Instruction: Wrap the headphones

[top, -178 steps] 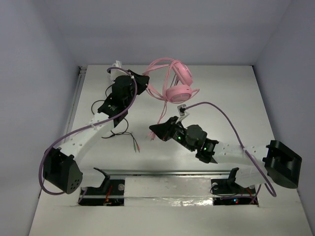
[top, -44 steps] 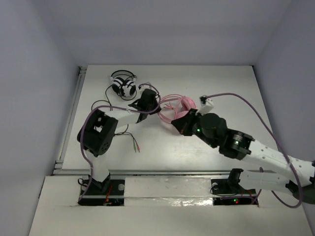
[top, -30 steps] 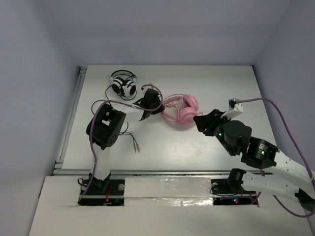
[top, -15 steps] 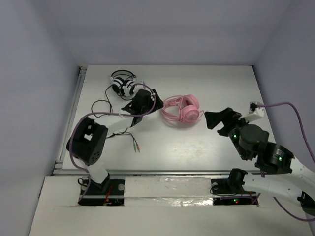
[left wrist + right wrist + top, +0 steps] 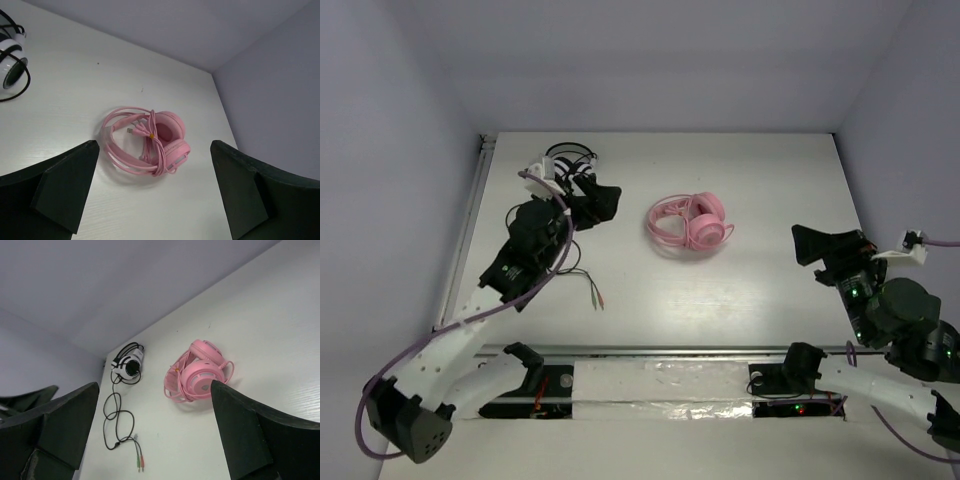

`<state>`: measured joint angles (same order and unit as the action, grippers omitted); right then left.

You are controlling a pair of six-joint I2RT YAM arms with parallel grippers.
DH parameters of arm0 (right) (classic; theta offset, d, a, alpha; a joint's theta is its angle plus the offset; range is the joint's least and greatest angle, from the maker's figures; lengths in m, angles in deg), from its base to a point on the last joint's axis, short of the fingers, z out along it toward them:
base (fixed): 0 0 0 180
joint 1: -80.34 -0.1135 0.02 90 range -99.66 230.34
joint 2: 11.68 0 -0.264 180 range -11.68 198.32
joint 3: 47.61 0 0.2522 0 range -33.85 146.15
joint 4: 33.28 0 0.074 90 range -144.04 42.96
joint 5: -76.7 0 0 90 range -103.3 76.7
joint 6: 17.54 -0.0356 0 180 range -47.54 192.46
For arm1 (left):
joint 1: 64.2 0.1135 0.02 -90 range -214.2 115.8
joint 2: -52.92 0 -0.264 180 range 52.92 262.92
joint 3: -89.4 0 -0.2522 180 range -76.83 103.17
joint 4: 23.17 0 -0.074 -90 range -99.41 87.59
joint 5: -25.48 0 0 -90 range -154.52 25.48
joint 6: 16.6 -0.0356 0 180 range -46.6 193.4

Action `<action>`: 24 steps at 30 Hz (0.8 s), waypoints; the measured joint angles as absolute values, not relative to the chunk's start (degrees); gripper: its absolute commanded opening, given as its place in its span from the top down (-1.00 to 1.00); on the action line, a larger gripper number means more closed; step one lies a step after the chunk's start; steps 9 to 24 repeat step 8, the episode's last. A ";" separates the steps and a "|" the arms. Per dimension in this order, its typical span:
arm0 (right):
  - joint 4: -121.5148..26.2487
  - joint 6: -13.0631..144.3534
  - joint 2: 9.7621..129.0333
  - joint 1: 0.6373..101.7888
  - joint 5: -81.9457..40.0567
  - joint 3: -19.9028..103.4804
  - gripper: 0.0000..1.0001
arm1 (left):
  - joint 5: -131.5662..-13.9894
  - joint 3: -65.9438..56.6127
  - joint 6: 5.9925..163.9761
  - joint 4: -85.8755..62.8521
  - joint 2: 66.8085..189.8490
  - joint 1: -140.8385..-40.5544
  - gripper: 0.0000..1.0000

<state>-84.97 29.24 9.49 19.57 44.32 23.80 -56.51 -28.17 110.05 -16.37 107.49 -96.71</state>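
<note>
Headphones (image 5: 688,223) lie released, left gripper (image 5: 605,202) and right gripper (image 5: 805,245) withdrawn.

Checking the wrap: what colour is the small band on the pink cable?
Orange. The band on the cable shows best in the left wrist view.

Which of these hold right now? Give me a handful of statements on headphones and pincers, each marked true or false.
1. The pink headphones lie on the table, their pink cable gathered in loops on them. True.
2. The left pincer is shut on the pink headphones. False: it is open and apart from them.
3. The right pincer is open and holds nothing. True.
4. The black-and-white headphones have their black cable wrapped up. False: it trails loose across the table.
</note>
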 measured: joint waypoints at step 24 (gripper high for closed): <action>-84.58 31.79 13.00 19.57 44.43 20.85 -0.99 | -56.55 -29.02 105.81 -12.30 99.10 -96.71 -0.91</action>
